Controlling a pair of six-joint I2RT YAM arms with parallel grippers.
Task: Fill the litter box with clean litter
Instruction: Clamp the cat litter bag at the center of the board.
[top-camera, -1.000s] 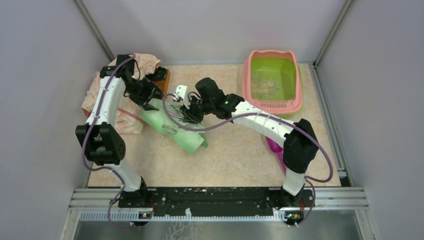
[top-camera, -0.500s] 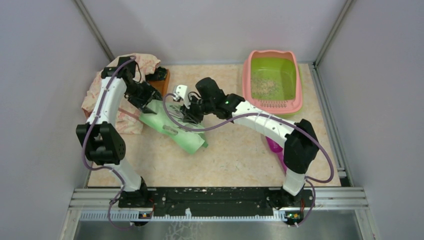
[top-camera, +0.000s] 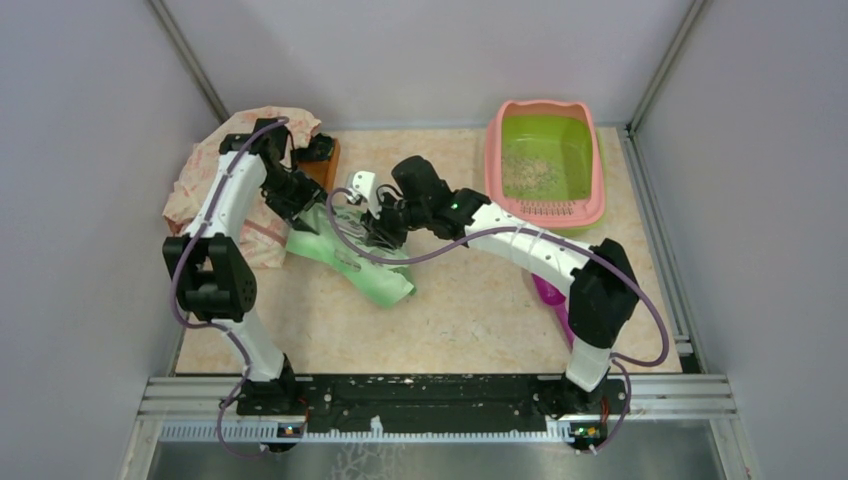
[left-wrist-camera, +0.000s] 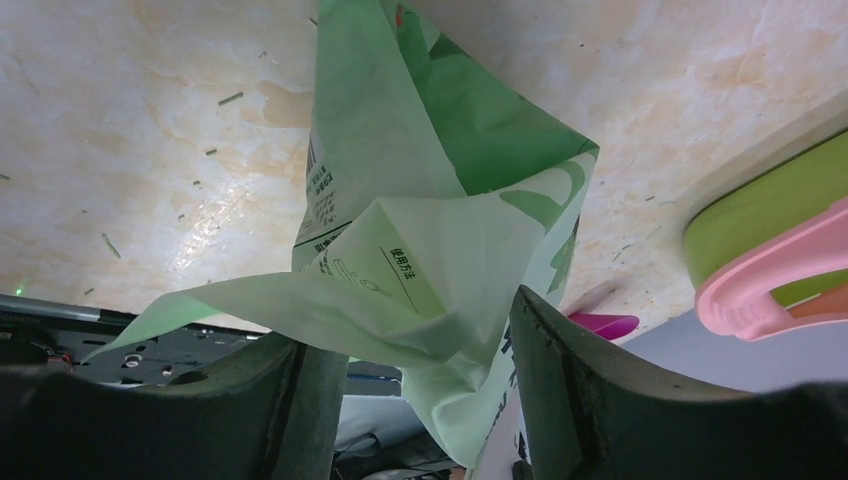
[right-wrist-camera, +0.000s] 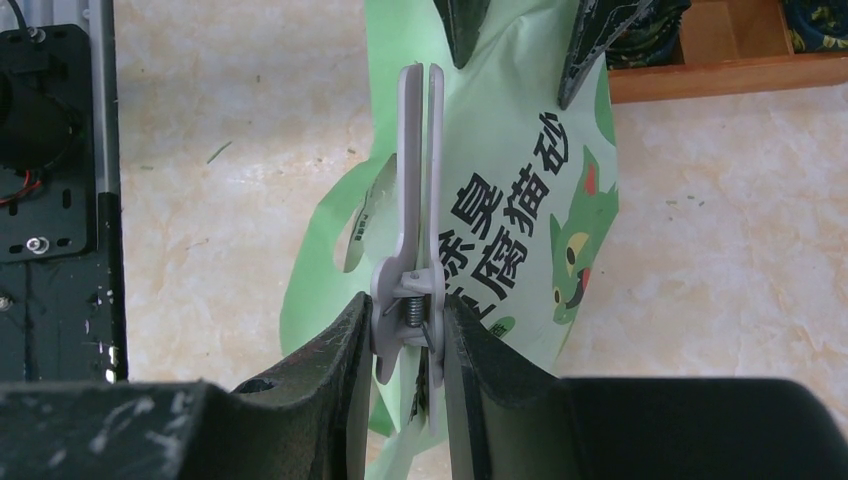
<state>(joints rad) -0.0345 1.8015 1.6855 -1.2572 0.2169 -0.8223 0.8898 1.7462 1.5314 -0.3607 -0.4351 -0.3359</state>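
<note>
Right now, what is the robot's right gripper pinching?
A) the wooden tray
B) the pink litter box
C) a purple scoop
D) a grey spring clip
D: in the right wrist view the right gripper is shut on the grey spring clip, with the light green litter bag behind it.
</note>
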